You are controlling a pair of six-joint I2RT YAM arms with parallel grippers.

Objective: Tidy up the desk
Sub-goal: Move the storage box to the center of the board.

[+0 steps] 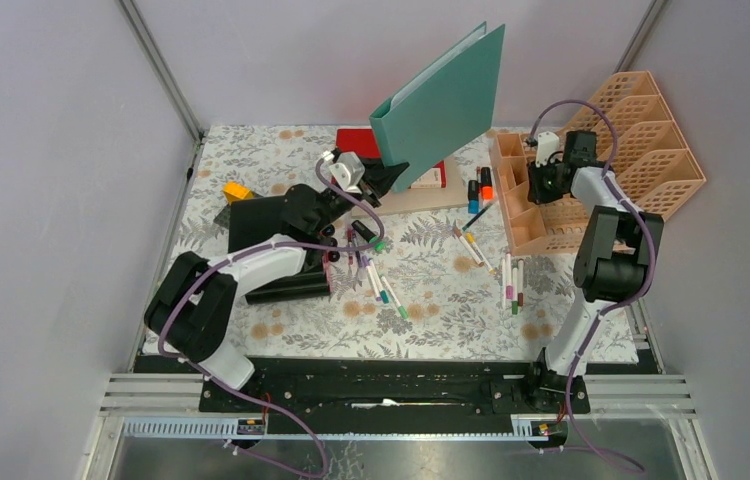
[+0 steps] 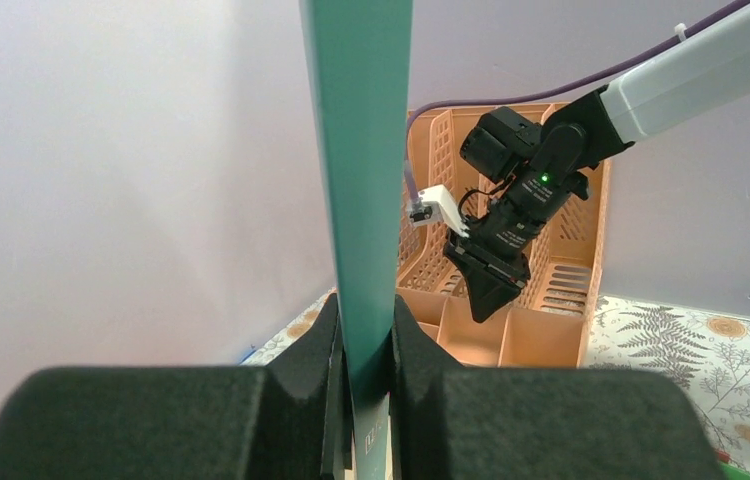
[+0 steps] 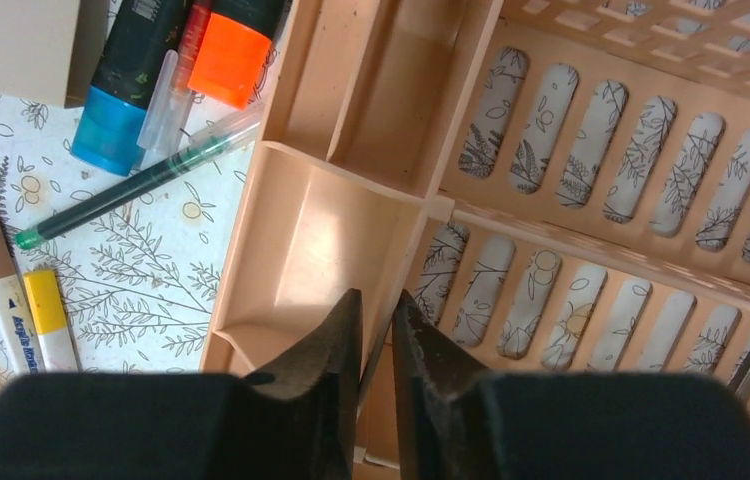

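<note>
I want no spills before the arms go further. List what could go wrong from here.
1. The left tool pinches the green folder only at its lower edge, raised and tilted; it may swing or slip.
2. The right tool has its jaws around a divider of the organizer; lifting could tip it.
3. A dropped folder could scatter the loose pens on the desk.

Surfaces: mostly plastic, sitting on printed cloth.
desk (image 1: 441,312) is matt cloth. folder (image 1: 446,100) is smooth matt teal, card or plastic, can't tell. organizer (image 3: 321,240) is smooth satin peach plastic. orange marker (image 3: 231,45) is semi-gloss plastic. right gripper (image 3: 376,297) is matt black, grainy. frame rail (image 1: 146,395) is bare silver metal.
</note>
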